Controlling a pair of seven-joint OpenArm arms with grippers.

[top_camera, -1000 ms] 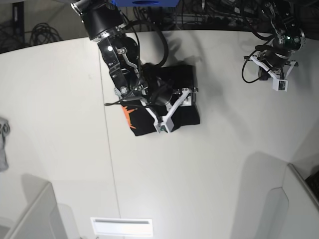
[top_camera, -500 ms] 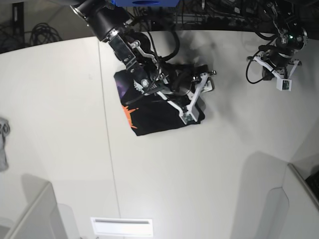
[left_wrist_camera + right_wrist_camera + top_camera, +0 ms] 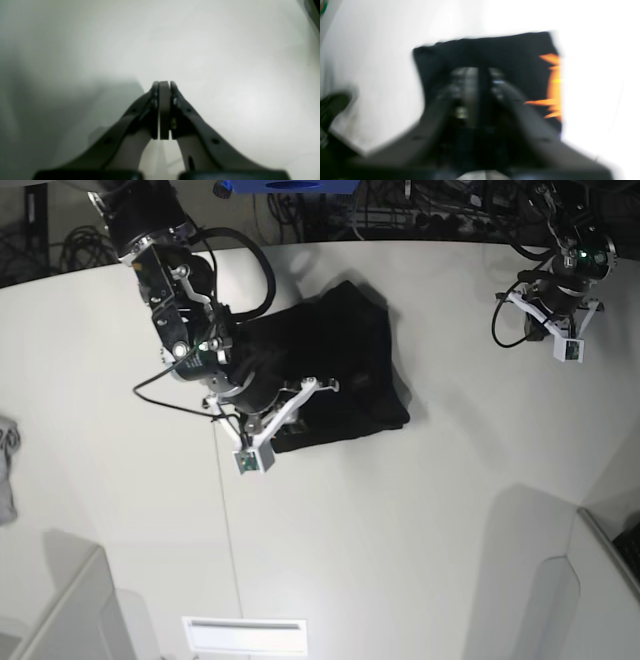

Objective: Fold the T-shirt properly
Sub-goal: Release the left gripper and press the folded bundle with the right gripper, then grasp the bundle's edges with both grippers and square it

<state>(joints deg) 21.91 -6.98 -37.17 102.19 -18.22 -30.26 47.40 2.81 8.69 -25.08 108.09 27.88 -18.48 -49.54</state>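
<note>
Lying on the white table (image 3: 400, 510), the T-shirt (image 3: 340, 375) is a folded black bundle near the middle. Its orange print (image 3: 552, 85) shows at one edge in the blurry right wrist view. The right gripper (image 3: 252, 463) hangs over its near edge, jaws partly open and empty. Far off, the left gripper (image 3: 163, 110) is clenched tight over bare table, holding nothing.

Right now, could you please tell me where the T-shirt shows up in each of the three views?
Base: the T-shirt lies upper centre on the table, beside the right gripper.
Right wrist: it fills the middle, beyond the blurred gripper, orange print at its right edge.
Left wrist: just a black bit of it at the top right corner.
Shared landmark: the white table.
</note>
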